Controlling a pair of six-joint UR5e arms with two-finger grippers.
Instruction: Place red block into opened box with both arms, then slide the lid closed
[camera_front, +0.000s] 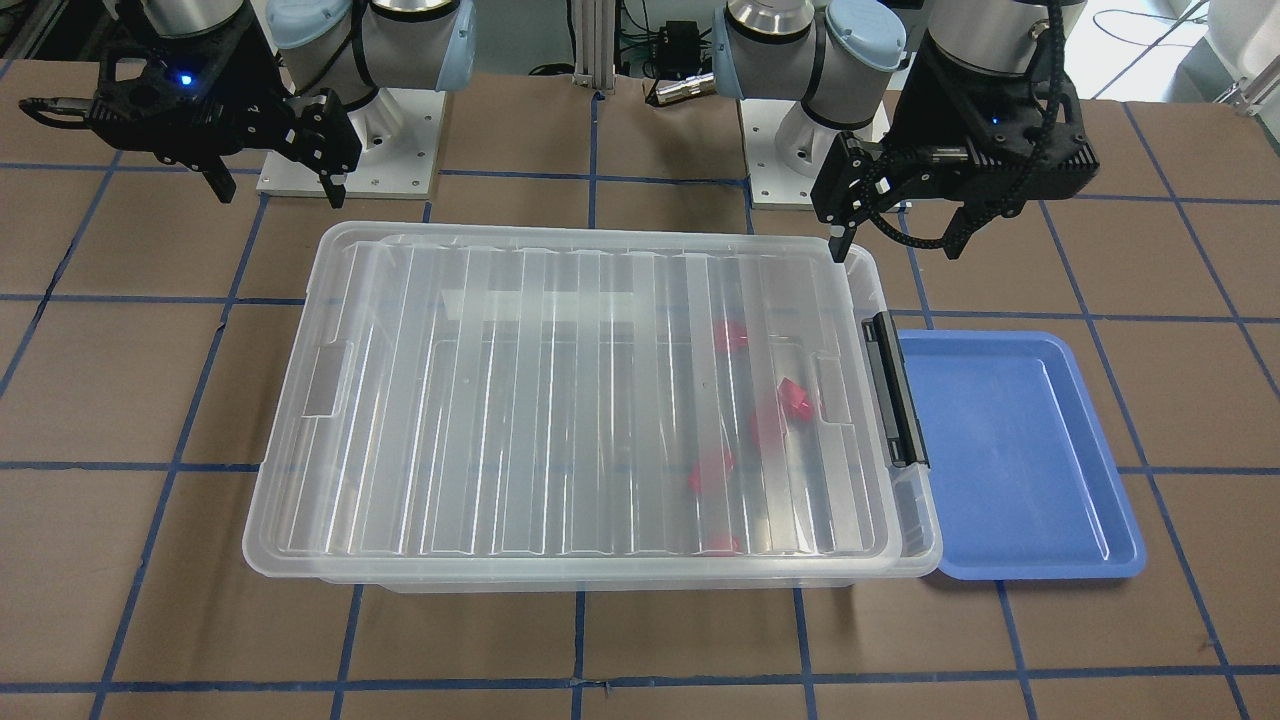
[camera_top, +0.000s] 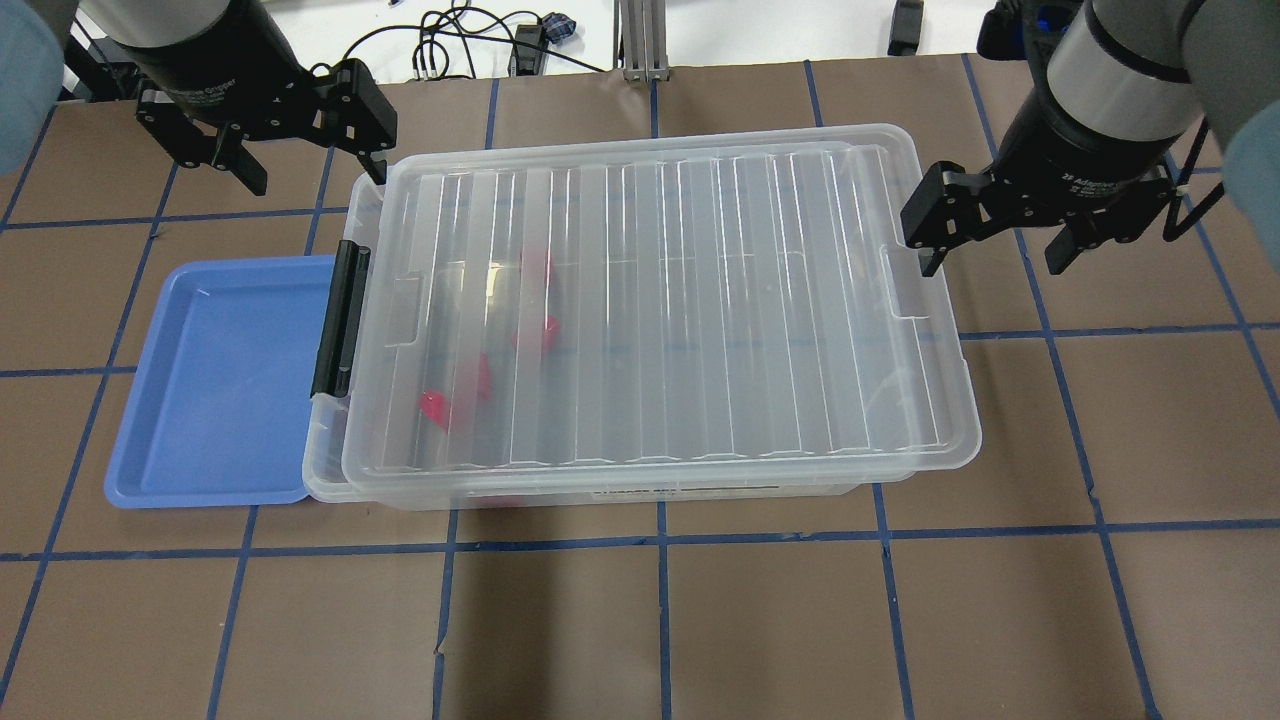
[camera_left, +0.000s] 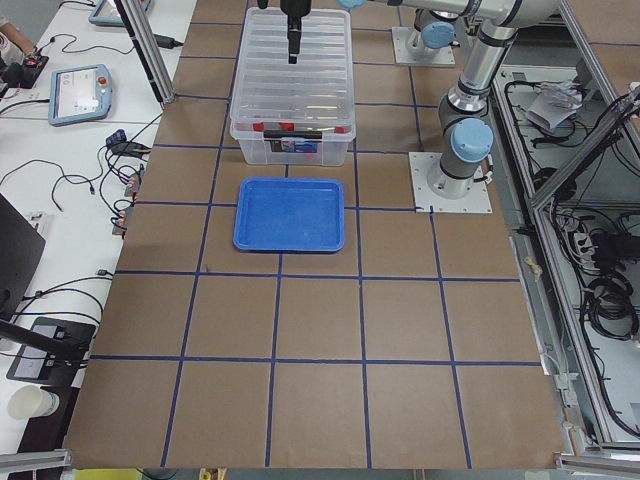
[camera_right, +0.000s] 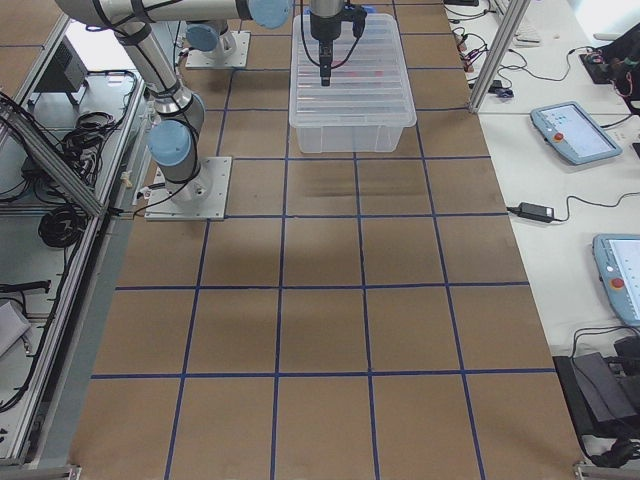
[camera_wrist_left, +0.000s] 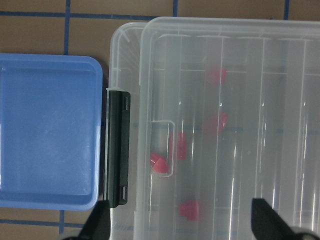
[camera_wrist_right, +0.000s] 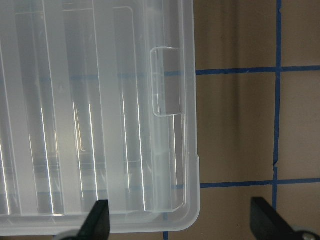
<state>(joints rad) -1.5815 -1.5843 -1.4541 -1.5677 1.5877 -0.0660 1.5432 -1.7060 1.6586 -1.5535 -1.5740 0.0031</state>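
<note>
Two claws hang open beside a box whose lid is not yet fully home. Closing it well likely means pressing the overhanging short edge evenly toward the black latch, keeping the lid square to the rim so it does not skew or ride up.

From the left of the overhead view, a blue tray sits bare just beside the latch. The left claw, jaws wide and holding nothing, hovers at the far corner of that end; contact with the lid is unclear. A strip of the box rim shows uncovered there. Several red blocks lie inside under the lid, near the latch end and nearer the camera than the left claw. The right claw, also wide and empty, hangs just beyond the lid's far right corner.
</note>
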